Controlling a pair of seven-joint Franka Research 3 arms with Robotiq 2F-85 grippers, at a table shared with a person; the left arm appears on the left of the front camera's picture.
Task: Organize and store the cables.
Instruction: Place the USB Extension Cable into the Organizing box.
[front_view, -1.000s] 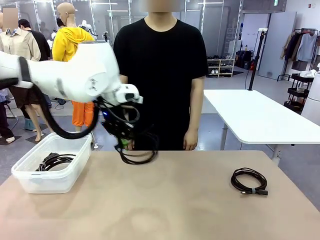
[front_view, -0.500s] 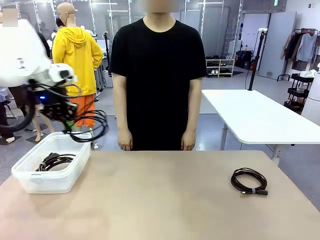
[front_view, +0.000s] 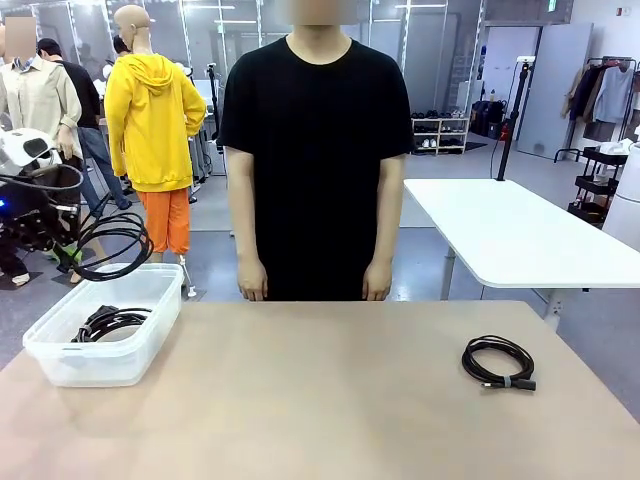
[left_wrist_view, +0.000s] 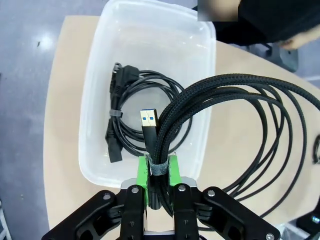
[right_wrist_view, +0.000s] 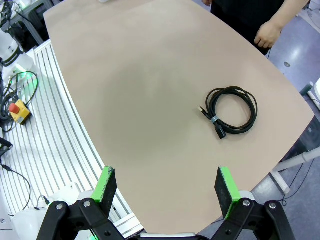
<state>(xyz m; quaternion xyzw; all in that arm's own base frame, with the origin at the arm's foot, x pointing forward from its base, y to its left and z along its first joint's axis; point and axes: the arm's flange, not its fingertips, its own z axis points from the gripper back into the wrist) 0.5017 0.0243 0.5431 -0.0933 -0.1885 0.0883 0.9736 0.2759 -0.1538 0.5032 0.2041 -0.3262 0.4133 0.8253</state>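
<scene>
Translucent white plastic bin (left_wrist_view: 150, 45): smooth, faintly glossy.
Black braided coiled cable (left_wrist_view: 175, 117): woven cloth sheath, matt, rough; shiny metal plug tip (left_wrist_view: 148, 119) with blue plastic insert.
Black smooth-jacketed coiled cable in bin (left_wrist_view: 114, 131): rubbery, slight sheen.
Beige tabletop (right_wrist_view: 150, 75): matt, even.
Green pads (left_wrist_view: 144, 175) of left gripper (left_wrist_view: 158, 162): matt, rubbery-looking.

A braided black cable coil (left_wrist_view: 185, 107), centre of the left wrist view, ends in a black plug with a blue tongue (left_wrist_view: 148, 119). Bright green finger pads (left_wrist_view: 143, 172) sit below. The translucent white plastic bin (left_wrist_view: 150, 40) contains a smooth black cable coil (left_wrist_view: 116, 125) with a grey tie. In the front view, a tan tabletop (front_view: 330, 400) bears a glossy black cable coil (front_view: 498, 362) at lower right.
</scene>
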